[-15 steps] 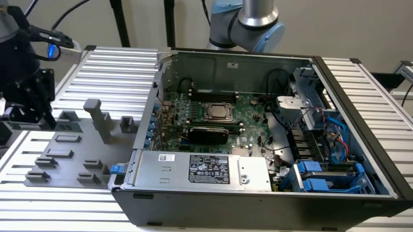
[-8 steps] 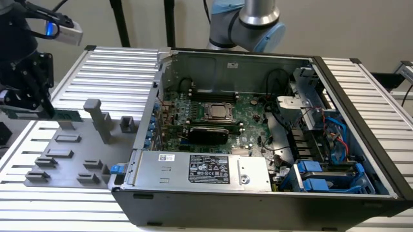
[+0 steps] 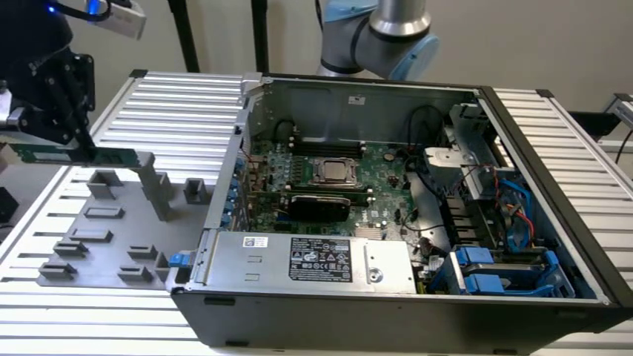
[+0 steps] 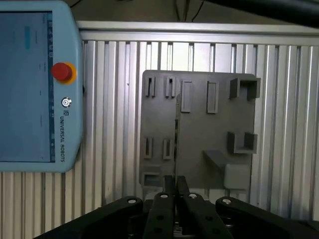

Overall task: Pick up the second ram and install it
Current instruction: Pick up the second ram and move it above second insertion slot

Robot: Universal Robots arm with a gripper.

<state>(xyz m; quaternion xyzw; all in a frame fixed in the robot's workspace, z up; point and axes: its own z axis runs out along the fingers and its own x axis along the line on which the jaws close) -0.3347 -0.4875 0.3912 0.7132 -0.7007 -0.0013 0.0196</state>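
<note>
Second ram (image 3: 114, 157) hangs above the grey fixture plate's (image 3: 109, 245) near part, pinched near mid-length in your narrowly closed gripper (image 3: 79, 146). I'd judge it light, stiff, thin and fragile: grip its long edges, not the chips.

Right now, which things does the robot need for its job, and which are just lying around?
For the job:
- the tool, shut on the second ram
- the motherboard inside the open computer case

Just lying about:
- the teach pendant
- the gray slotted plate
- the power supply
</note>
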